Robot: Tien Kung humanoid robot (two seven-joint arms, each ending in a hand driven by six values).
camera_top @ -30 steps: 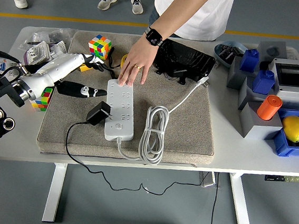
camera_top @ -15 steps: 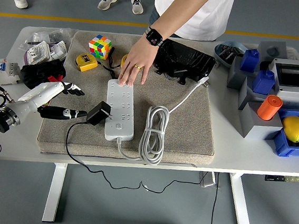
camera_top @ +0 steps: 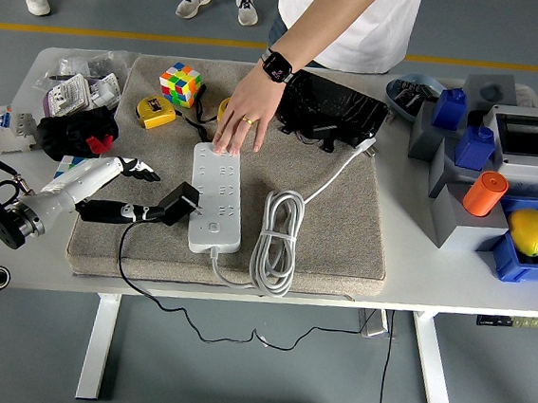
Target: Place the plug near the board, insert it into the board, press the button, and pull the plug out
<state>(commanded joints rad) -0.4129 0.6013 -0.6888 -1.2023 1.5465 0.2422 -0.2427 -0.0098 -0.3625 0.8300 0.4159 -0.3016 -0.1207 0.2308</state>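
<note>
A black plug [camera_top: 178,202] with a thin black cord lies on the grey mat [camera_top: 332,236], just left of the white power board [camera_top: 217,197]. My left hand [camera_top: 155,195] reaches in low from the left. Its fingers [camera_top: 143,168] are spread open, and the lower finger's tip touches the plug's left side without closing on it. A person's hand [camera_top: 243,123] with a black watch presses down on the board's far end. The board's white cable [camera_top: 279,241] lies coiled to its right. My right arm is out of the picture.
A colour cube [camera_top: 179,83] and a yellow tape measure [camera_top: 154,111] sit at the mat's far left. A black bag [camera_top: 335,108] lies behind the board. A red-and-black item [camera_top: 75,135] is near my arm. Blue bins, an orange cylinder [camera_top: 484,192] and a lemon [camera_top: 529,231] are on the right.
My left hand dropped from the mat's far left, near the tape measure, down toward the near edge. It then slid right until a fingertip reached the plug. The person's hand stayed put.
</note>
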